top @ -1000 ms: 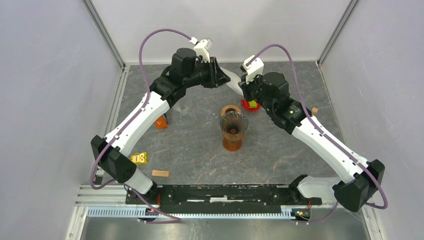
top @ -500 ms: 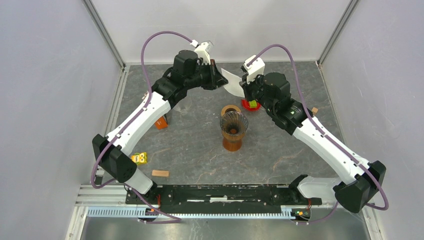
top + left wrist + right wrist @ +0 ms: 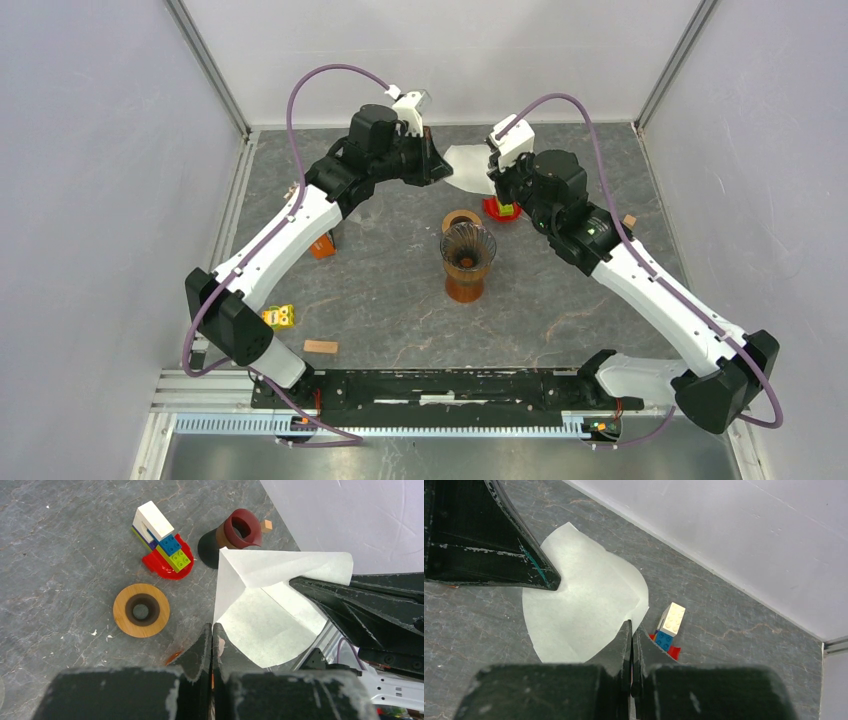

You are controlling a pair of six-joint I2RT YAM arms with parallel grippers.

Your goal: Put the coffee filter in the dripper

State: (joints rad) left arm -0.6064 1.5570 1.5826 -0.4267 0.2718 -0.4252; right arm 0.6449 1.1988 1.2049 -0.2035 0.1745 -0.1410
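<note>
Both arms have eased apart along the far edge, so the coffee filter (image 3: pixel 466 166) is held stretched between my left gripper (image 3: pixel 211 630) and right gripper (image 3: pixel 630 627), each clamped on its rim, and I'd open it gently, without tearing, before carrying it to the mid-bench dripper (image 3: pixel 467 248).

- Counter (image 3: pixel 400 300): grey, marbled like stone; carries everything listed below.
- Brick stack (image 3: pixel 162 550): white brick on top, blue and green studded bricks under it, all on a red half-round base. Far part of the counter, right of middle.
- Wooden ring (image 3: pixel 141 610): lies flat, dark hole in its centre. Near the brick stack but apart from it.
- Dark cup (image 3: pixel 240 527): maroon rim, to the right of the brick stack.
- Small tan cube (image 3: pixel 266 526): seen just beside the cup's rim; contact cannot be told.
- Orange block (image 3: pixel 321 246): left of middle.
- Yellow toy (image 3: pixel 280 317): near left; details too small.
- Tan wooden block (image 3: pixel 321 347): lies flat, near the yellow toy, closer to the near edge.
</note>
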